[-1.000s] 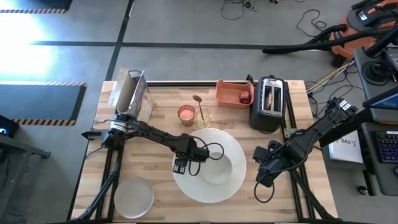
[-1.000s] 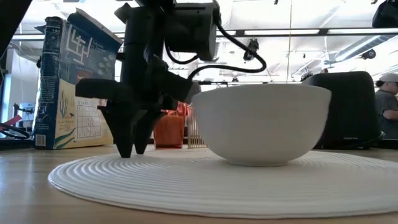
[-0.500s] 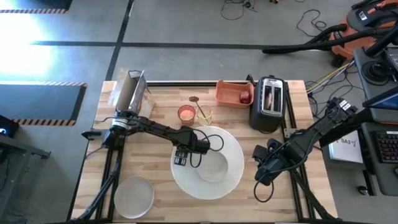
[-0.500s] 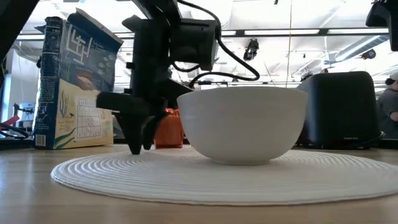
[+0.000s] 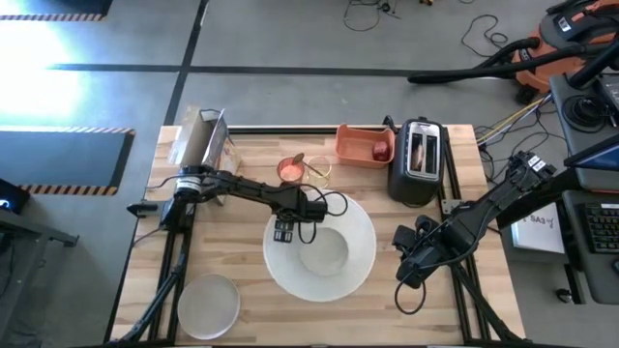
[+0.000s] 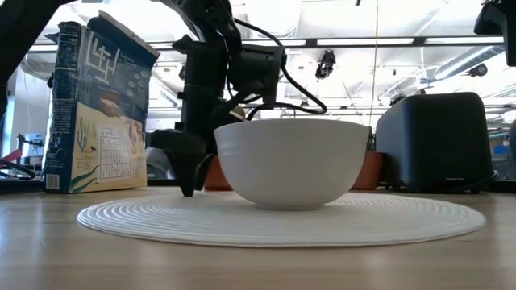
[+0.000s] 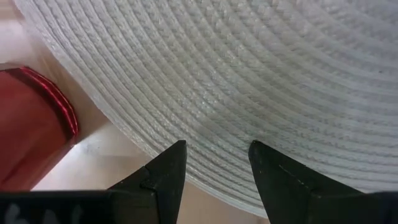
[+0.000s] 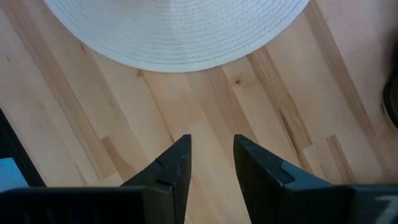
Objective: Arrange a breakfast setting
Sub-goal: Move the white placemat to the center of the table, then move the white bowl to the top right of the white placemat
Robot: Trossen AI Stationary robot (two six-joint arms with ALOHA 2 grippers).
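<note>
On the worktop [image 5: 242, 290], a smaller white plate [image 5: 208, 304] sits at the near left corner. The left gripper [image 5: 284, 232] rests its fingers, set apart, on the left edge of the large round woven mat [image 5: 360, 266] (ribbed, white), which carries the white bowl [image 5: 323, 253]. The right gripper [image 5: 410, 273] hovers beside the mat, fingers apart, holding nothing.

High view straight down over the whole wooden table [image 5: 242, 309], low view level at table height, close to the white bowl [image 6: 282, 161], right wrist view over bare wood beside the mat, left wrist view close above the woven placemat [image 7: 280, 74], shared by all four
</note>
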